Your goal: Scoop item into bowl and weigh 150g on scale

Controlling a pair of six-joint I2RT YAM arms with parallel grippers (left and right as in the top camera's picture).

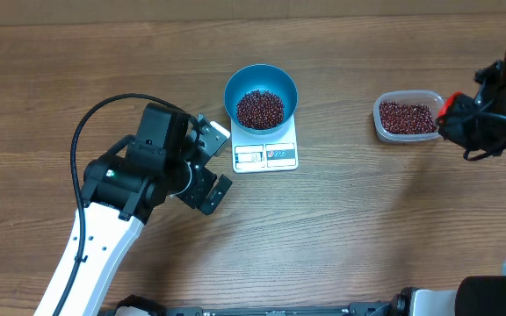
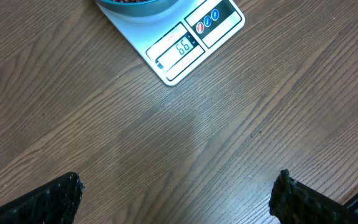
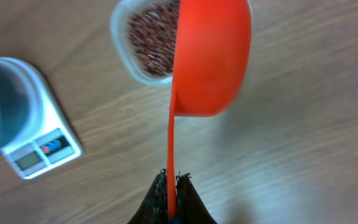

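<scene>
The blue bowl [image 1: 261,96] stands on the white scale [image 1: 266,156] and holds a heap of red-brown beans [image 1: 260,109]. More beans fill a clear tub [image 1: 405,118] to the right. My right gripper [image 3: 171,177] is shut on the thin handle of an orange scoop [image 3: 213,59]. The scoop's cup hangs tilted over the tub's [image 3: 148,43] right edge, with its inside hidden. My left gripper [image 2: 178,186] stands open over bare wood, left of and in front of the scale [image 2: 191,43], holding nothing.
The left arm [image 1: 139,171] and its black cable lie across the table's left half. The right arm [image 1: 490,105] reaches in from the right edge. Wood tabletop surrounds the scale and the tub.
</scene>
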